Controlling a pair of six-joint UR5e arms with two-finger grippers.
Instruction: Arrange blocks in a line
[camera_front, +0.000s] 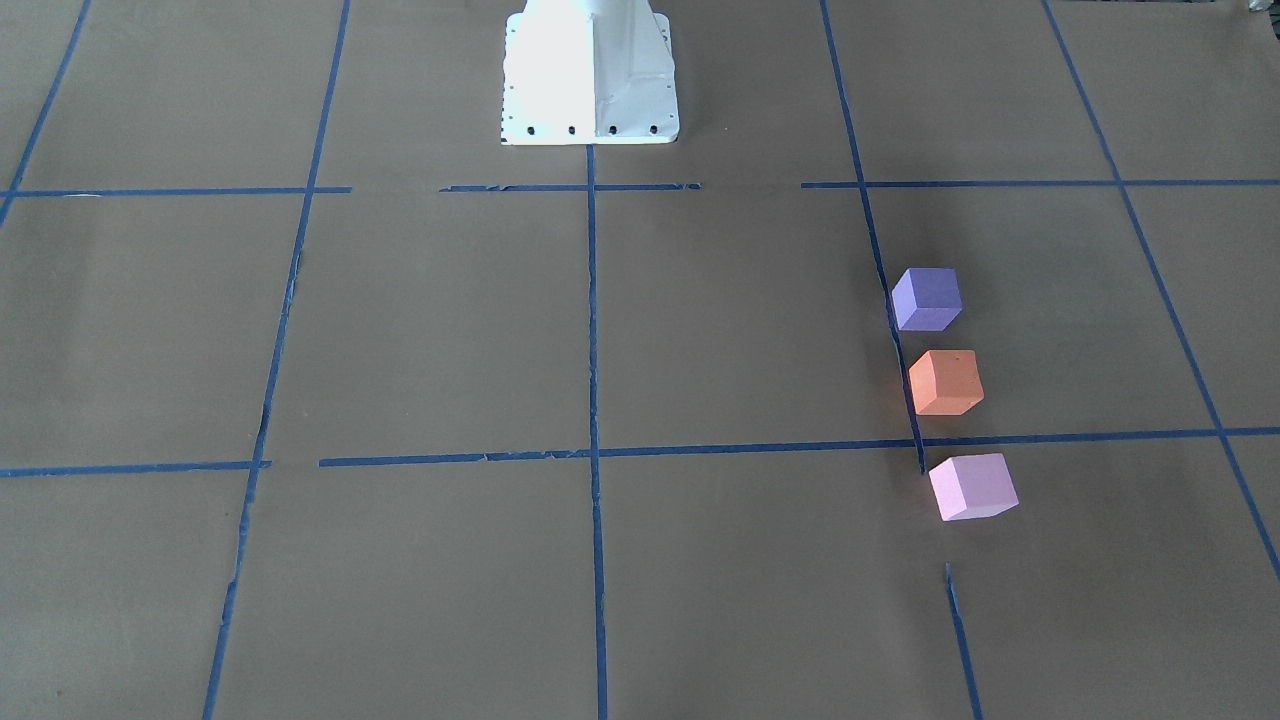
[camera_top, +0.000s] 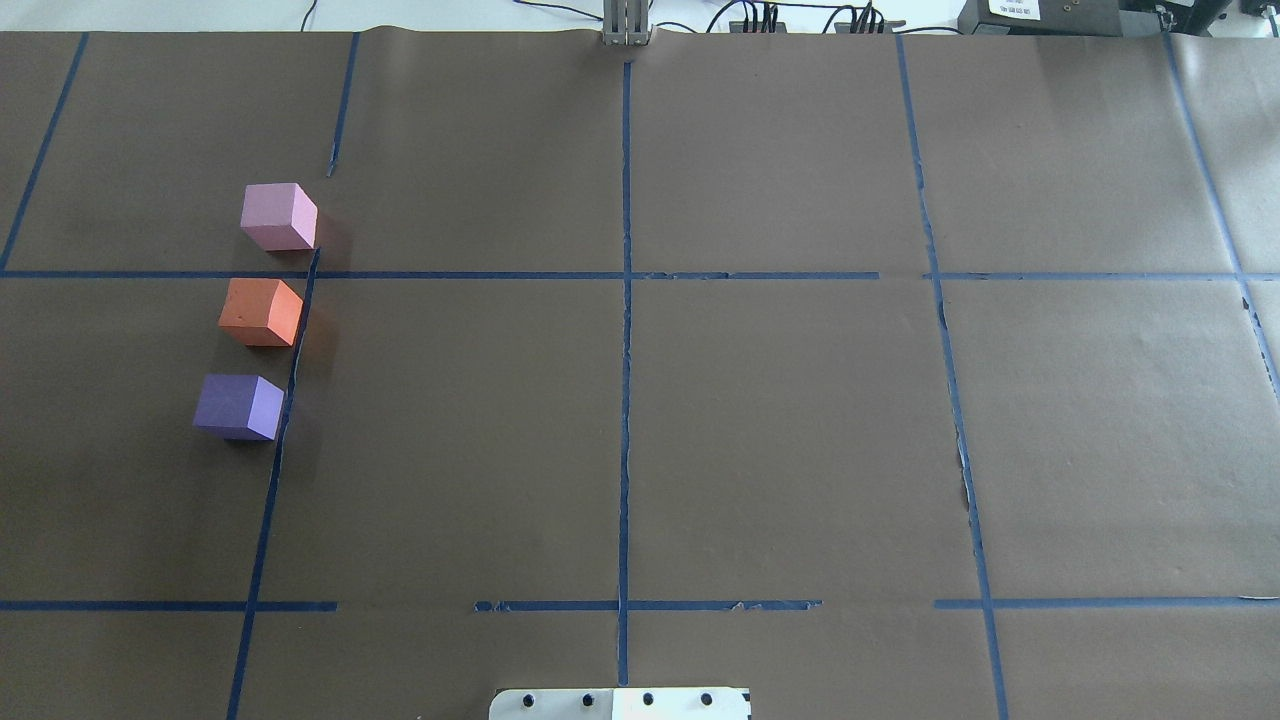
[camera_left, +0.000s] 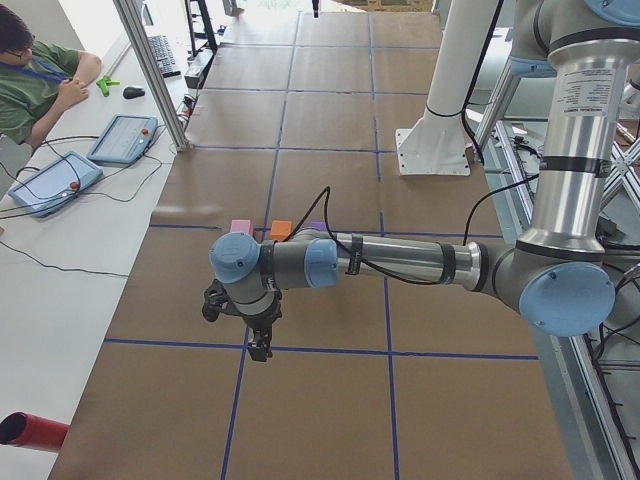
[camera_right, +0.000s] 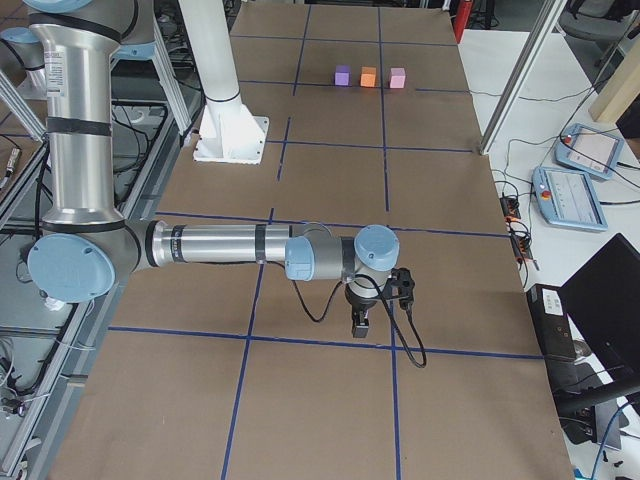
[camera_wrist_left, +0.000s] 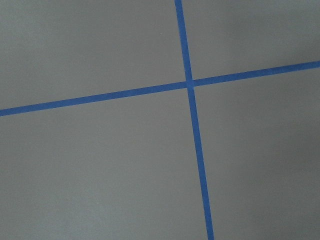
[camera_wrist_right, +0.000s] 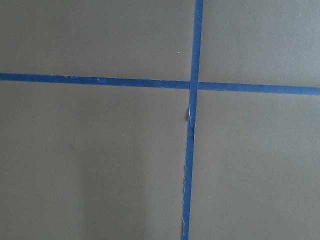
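Purple block (camera_front: 927, 299) | orange block (camera_front: 945, 382) | pink block (camera_front: 972, 487) in line, apart | left jaws, right jaws: state unclear

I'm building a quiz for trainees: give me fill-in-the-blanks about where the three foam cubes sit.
The orange foam cube sits ___ the violet-purple foam cube and the light pink foam cube.
The cube nearest the robot's white base plate is ___.
All three lie on the robot's ___ side.
Missing: between; violet-purple; left.
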